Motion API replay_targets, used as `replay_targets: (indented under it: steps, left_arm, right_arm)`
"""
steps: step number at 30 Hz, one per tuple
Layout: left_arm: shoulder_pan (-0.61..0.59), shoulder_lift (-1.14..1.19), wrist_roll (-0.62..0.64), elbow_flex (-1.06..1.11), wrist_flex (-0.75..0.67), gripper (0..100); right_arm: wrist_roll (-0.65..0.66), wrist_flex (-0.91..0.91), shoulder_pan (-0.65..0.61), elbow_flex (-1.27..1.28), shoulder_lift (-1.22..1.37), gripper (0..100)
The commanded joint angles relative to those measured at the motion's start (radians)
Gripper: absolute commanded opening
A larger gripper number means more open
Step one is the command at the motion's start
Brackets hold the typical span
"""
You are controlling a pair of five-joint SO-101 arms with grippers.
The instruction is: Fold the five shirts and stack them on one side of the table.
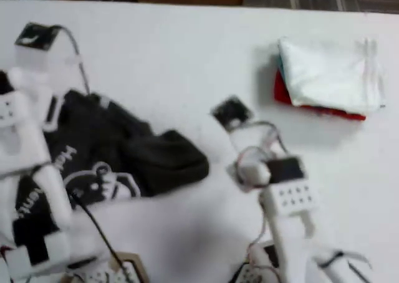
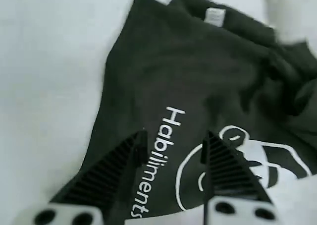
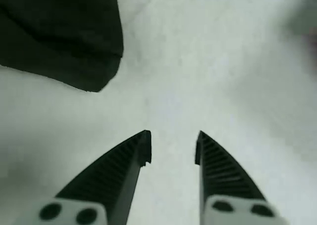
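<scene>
High view: black shirt (image 1: 124, 149) lies unfolded and rumpled near the table's (image 1: 187, 52) left edge, toward the near side. I see white lettering and a round white outline drawing on its front. One sleeve or flap is bunched up on the side facing the table's middle. The left arm (image 1: 31, 139) stands over the shirt's left part. The right arm (image 1: 280, 196) is at the near edge around the middle, over bare table, apart from the shirt. Toward the far right corner sits a folded stack: white shirt (image 1: 330, 74) on top, red shirt (image 1: 283, 93) under it, and a thin teal strip showing at the stack's left side.

Left wrist view: left gripper (image 2: 174, 135) is over the black shirt, fingers parted to a moderate gap, nothing between them. I can't tell if the tips touch the cloth. The lettering and the drawing are just past the tips. The collar with a small white label (image 2: 215, 17) is farther off. The fabric is fairly flat by the lettering and creased toward one side.

Right wrist view: right gripper (image 3: 173, 134) is over bare table, fingers parted about the same, holding nothing. A rounded dark edge of the black shirt is ahead and off to one side, clear of the tips.
</scene>
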Motion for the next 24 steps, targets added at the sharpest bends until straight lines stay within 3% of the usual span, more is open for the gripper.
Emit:
replay_targets:
  steps: [1,7,13,24]
  left_arm:
    - [-0.029,0.112,0.009,-0.025,-0.118,20]
    - [0.018,0.400,0.181,-0.295,-0.164,20]
    - [0.029,0.720,0.361,-0.590,-0.107,20]
    - [0.101,1.183,0.376,-1.161,0.089,19]
  right_arm:
    - [-0.040,-0.015,-0.107,-0.140,0.160,22.5]
    - [-0.038,-0.015,-0.251,-0.178,0.344,21.7]
    - [-0.038,-0.016,-0.271,-0.178,0.418,21.6]
    - [-0.037,-0.064,-0.275,-0.175,0.430,21.6]
